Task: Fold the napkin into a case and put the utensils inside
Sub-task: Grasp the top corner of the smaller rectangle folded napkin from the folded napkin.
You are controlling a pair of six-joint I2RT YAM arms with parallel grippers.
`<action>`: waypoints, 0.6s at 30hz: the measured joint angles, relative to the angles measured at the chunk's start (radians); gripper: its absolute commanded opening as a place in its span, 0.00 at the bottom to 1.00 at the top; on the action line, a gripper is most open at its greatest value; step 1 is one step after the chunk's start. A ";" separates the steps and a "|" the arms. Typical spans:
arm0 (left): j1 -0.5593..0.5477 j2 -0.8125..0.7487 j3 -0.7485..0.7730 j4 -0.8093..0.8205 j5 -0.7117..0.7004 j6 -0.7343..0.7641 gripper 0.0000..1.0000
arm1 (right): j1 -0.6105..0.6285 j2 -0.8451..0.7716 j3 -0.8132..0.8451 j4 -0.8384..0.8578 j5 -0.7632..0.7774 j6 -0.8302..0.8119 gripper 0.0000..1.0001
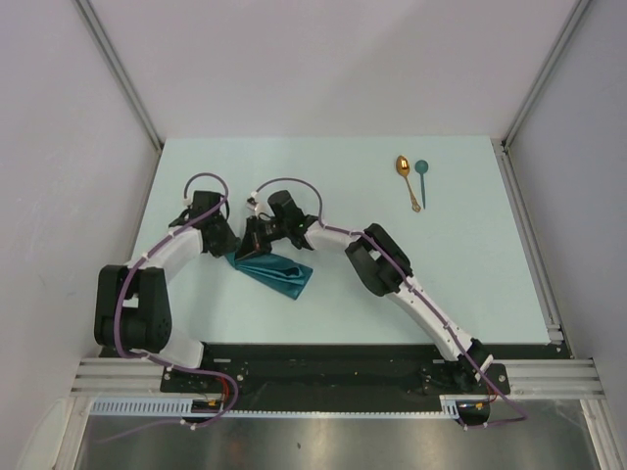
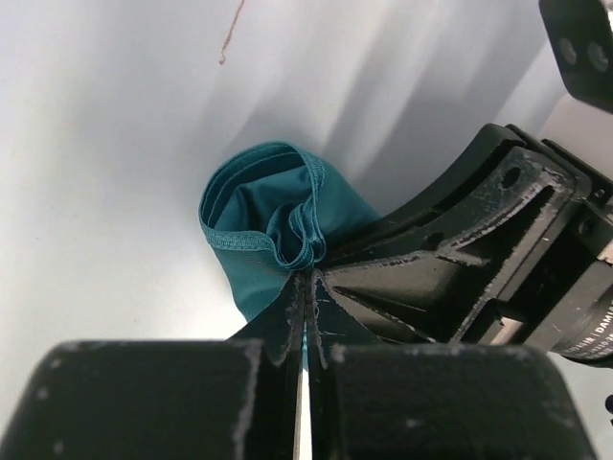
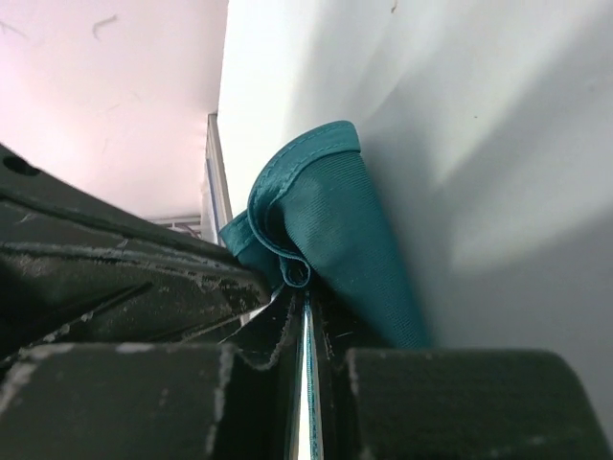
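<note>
Both grippers meet at one end of the napkin [image 1: 279, 274], left of the table's [image 1: 470, 294] middle. The teal cloth is folded into a long, narrow shape that runs from the grippers toward the near right, its free end on the pale green tabletop.

The left gripper [image 2: 305, 287] has its jaws pressed together on a bunched, hemmed edge of the napkin [image 2: 259, 211]. In its wrist view the cloth curls in several layers just beyond the fingertips. The right gripper [image 3: 306, 302] is also clamped shut on the cloth. A rolled, stitched edge of the napkin [image 3: 335, 211] is pinched between its jaws, and the rest drapes away to the right.

From above, the left gripper [image 1: 227, 247] comes in from the left and the right gripper [image 1: 253, 245] from the right. Their tips are just beside each other on the same end of the cloth. Each wrist view shows the other gripper's black body close alongside.

The gold spoon [image 1: 405, 174] and the teal spoon [image 1: 421, 174] lie side by side at the far right of the table, well apart from the napkin and both arms. Their bowls point far, and their handles converge toward the near side. Whether the handle ends touch cannot be told.
</note>
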 measured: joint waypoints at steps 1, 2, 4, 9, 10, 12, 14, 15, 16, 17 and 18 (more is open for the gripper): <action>-0.003 0.000 -0.001 0.001 0.000 -0.003 0.00 | 0.000 0.000 0.000 0.006 0.000 0.000 0.09; -0.006 0.000 -0.002 0.003 0.000 -0.004 0.00 | 0.000 0.003 0.003 0.005 0.002 0.001 0.08; -0.010 0.000 -0.003 0.005 -0.003 -0.007 0.00 | 0.000 0.014 0.023 0.001 0.006 -0.002 0.11; -0.017 -0.014 -0.030 0.013 -0.021 -0.013 0.00 | -0.006 0.041 0.075 -0.016 0.010 -0.006 0.16; -0.018 -0.018 -0.035 0.013 -0.027 -0.013 0.00 | -0.006 0.045 0.083 -0.017 0.008 -0.005 0.17; -0.018 -0.024 -0.039 0.013 -0.035 -0.014 0.00 | -0.006 0.046 0.077 -0.006 0.006 0.002 0.18; -0.018 -0.025 -0.039 0.013 -0.043 -0.014 0.00 | -0.005 0.032 0.043 0.031 0.007 0.014 0.20; -0.019 -0.025 -0.039 0.012 -0.048 -0.015 0.00 | -0.006 0.001 -0.015 0.049 0.011 0.014 0.20; -0.019 -0.025 -0.039 0.012 -0.049 -0.015 0.00 | -0.006 -0.014 -0.038 0.047 0.010 0.014 0.20; -0.019 -0.025 -0.039 0.012 -0.051 -0.015 0.00 | -0.009 -0.035 -0.069 0.041 0.013 0.004 0.20; -0.020 -0.025 -0.039 0.012 -0.054 -0.015 0.00 | -0.013 -0.053 -0.093 0.035 0.015 -0.003 0.20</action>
